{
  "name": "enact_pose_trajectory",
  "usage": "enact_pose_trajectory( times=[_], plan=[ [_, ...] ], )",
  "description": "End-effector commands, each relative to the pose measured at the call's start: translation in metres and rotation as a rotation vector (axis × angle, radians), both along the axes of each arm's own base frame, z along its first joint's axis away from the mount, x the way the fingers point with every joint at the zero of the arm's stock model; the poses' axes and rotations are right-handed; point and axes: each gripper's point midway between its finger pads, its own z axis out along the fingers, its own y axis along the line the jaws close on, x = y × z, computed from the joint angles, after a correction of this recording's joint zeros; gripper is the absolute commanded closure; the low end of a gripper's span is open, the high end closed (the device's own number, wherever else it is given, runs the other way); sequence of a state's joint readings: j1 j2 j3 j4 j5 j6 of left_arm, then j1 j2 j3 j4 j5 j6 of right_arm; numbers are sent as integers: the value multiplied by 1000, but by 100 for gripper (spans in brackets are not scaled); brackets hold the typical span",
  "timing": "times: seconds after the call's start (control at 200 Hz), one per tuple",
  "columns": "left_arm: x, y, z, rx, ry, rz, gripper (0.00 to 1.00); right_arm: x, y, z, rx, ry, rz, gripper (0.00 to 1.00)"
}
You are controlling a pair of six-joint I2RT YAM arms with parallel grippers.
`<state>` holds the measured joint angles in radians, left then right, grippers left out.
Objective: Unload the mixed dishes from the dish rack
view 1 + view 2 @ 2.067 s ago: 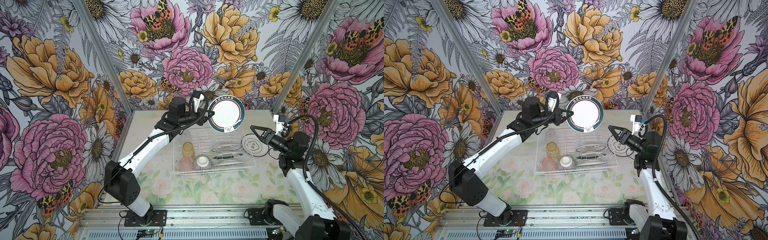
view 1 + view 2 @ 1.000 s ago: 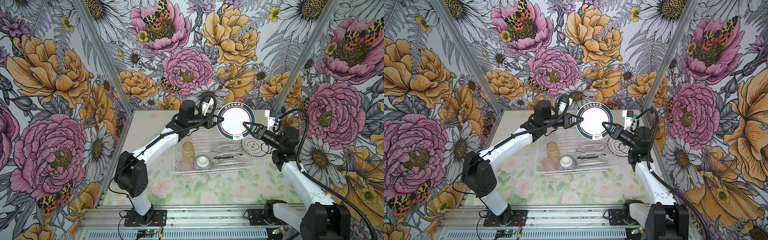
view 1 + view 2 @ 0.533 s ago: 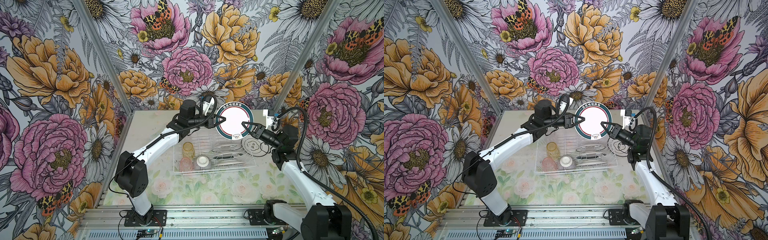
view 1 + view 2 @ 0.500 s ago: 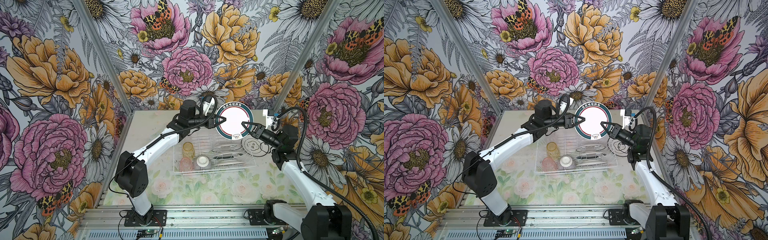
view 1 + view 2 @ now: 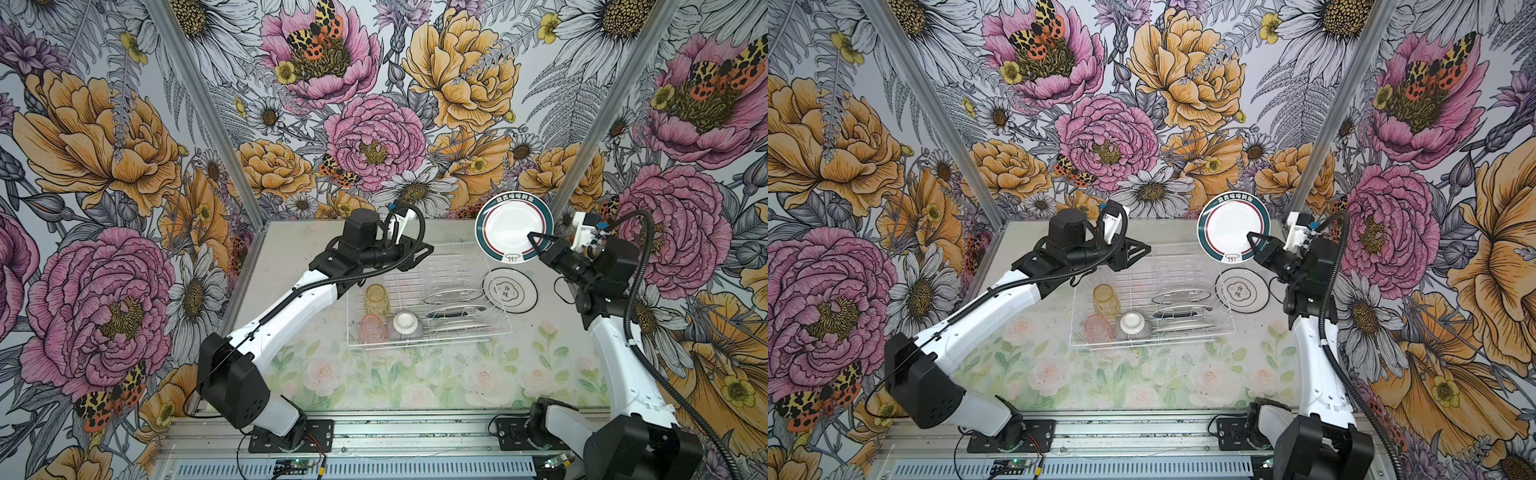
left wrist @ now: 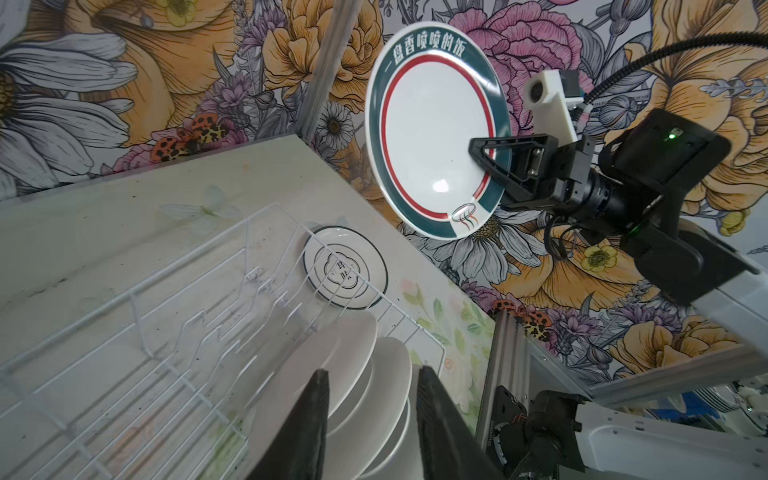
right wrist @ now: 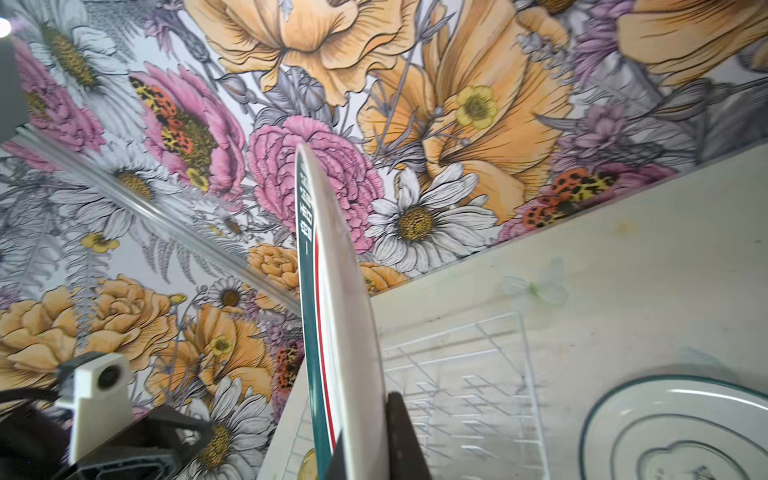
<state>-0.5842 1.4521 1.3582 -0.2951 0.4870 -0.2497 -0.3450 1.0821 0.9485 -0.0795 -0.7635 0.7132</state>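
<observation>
Glossy round white plate (image 5: 514,227), teal-rimmed with a red ring, stands upright in the air above the far right corner of the wire dish rack (image 5: 457,336), pinched by the right gripper (image 5: 532,238); left gripper (image 5: 430,250) hangs parted, empty.

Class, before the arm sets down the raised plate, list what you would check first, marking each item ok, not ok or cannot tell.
1. The right tool is shut on the teal-rimmed plate at its rim: ok.
2. The left tool is open, apart from that plate: ok.
3. That plate hangs free of the dish rack: ok.
4. The flat plate on the table has nothing on it: ok.
5. Grip firm enough not to slip: cannot tell.
</observation>
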Motion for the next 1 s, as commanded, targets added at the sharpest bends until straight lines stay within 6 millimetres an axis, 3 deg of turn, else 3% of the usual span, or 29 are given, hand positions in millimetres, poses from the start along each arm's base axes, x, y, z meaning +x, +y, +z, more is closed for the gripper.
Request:
enact_pose_trajectory(
  times=[0.0,0.18,0.29,0.495,0.996],
  plan=[
    [11,46,-26,129,7,173,63,-4,-40,-31,-50,101,-139,100],
    [7,83,-31,143,19,261,62,-6,-85,-88,-40,241,-263,100],
    [6,92,-31,141,19,286,61,-3,-93,-121,-43,322,-279,100],
    [9,89,-34,143,29,281,61,1,-93,-177,-10,459,-248,100],
    [10,87,-36,144,33,274,61,8,-92,-227,27,572,-218,100]
  ],
)
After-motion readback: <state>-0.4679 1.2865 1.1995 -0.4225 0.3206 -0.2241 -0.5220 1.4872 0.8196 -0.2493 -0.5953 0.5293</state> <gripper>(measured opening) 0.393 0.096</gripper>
